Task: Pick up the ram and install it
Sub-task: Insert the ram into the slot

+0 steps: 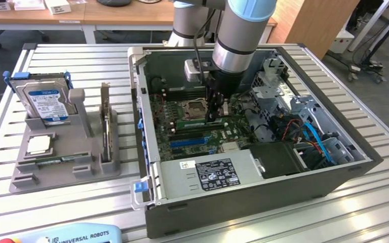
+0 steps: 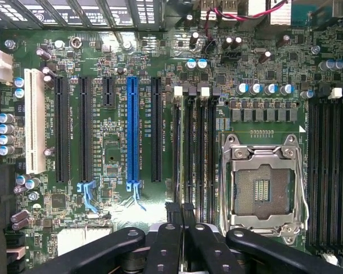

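My gripper [image 1: 212,117] reaches down into the open computer case [image 1: 248,202], just beside the empty CPU socket [image 1: 194,107]. Its fingers are shut. At their tips the ram [image 1: 193,123], a thin pale-green stick, stands on edge along the memory slots, and they appear to pinch its top edge. In the wrist view the dark fingertips [image 2: 172,216] of the gripper [image 2: 181,217] meet over the row of black memory slots [image 2: 200,160] next to the CPU socket [image 2: 263,182]. How deep the ram sits in its slot is hidden.
A grey holder [image 1: 66,167] on the exterior view's left carries a blue-labelled hard drive [image 1: 46,104], an upright card [image 1: 105,121], a processor [image 1: 39,145] and a thin green strip [image 1: 59,161]. The power supply [image 1: 208,177], blue cables [image 1: 316,142] and drive cage [image 1: 275,86] crowd the case.
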Tool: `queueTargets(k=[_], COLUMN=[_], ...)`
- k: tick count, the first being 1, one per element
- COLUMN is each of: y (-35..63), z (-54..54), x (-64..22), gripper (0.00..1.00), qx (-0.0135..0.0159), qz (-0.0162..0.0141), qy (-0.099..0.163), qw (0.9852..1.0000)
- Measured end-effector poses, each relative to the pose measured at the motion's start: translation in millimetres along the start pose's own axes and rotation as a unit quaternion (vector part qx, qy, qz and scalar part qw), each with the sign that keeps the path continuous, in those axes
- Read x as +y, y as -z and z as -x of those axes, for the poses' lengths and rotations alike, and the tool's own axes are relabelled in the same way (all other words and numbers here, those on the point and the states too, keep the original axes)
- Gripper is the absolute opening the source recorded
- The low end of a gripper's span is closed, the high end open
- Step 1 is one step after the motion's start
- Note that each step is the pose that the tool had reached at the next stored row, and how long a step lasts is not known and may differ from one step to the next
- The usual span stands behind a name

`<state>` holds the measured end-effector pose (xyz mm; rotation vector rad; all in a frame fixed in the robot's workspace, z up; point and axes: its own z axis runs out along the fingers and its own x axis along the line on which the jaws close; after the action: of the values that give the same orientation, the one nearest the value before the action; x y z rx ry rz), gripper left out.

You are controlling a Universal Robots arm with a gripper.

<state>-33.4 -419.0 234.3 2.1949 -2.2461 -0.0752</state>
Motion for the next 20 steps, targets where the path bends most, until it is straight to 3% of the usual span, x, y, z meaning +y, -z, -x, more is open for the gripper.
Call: queueTargets(k=[20], y=[-0.7], z=[0.2], x=[0.0], gripper=[0.12], qx=[0.0009], qz=[0.0002], qy=[0.006], qw=[1.0])
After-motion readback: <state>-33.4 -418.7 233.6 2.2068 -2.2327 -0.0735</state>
